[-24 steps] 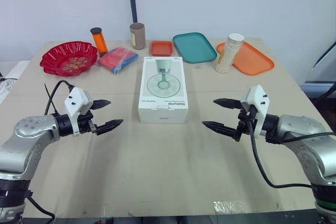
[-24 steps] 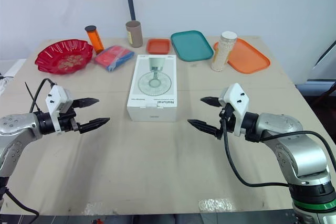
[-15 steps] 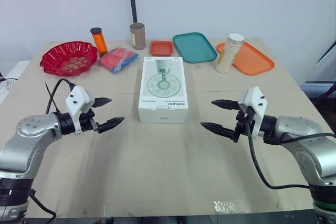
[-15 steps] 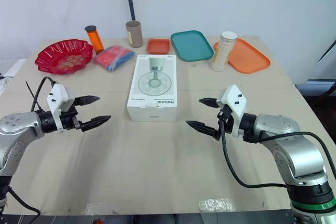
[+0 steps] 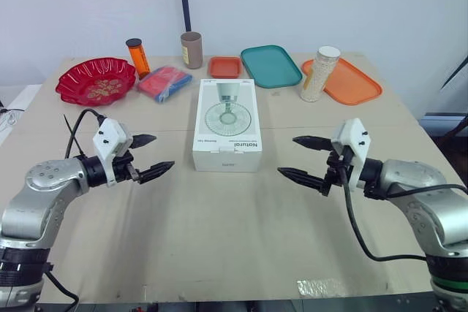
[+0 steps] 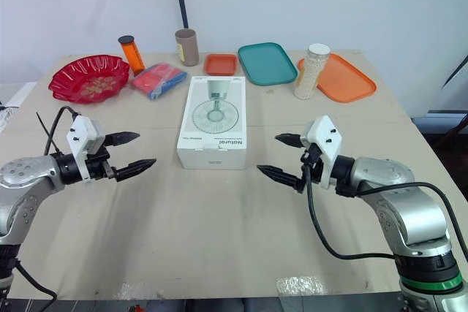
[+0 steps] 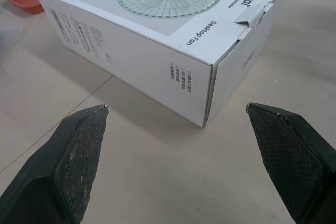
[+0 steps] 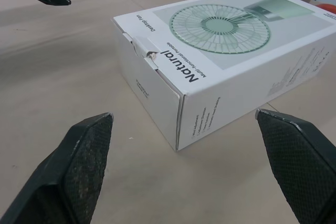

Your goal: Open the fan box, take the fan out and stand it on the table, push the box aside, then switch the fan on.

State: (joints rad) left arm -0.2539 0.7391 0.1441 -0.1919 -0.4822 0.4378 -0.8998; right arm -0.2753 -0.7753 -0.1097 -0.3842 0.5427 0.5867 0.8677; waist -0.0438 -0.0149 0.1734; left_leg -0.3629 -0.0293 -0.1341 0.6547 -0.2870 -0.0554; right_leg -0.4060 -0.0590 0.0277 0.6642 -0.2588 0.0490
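Note:
A white fan box (image 5: 227, 123) printed with a green fan lies flat in the middle of the table, its lid shut and its tucked end flap (image 7: 254, 15) facing me. My left gripper (image 5: 151, 156) hovers open to the box's left, a short way off. To the right of the box my right gripper (image 5: 303, 158) is open too, fingers pointing at the box's near corner (image 8: 178, 100). Neither touches the box. Both wrist views look at the box's near end (image 8: 149, 85) between wide-spread fingers (image 7: 79, 150).
Along the table's far side stand a red bowl (image 5: 96, 80), an orange bottle (image 5: 137, 57), a red and blue packet (image 5: 164, 82), a brown cylinder (image 5: 191, 50), a small orange tray (image 5: 224, 66), a teal tray (image 5: 270, 65), and a jar (image 5: 320, 73) beside an orange tray (image 5: 351, 82).
Both grippers have crept slightly inward toward the box, still open. The box has not moved.

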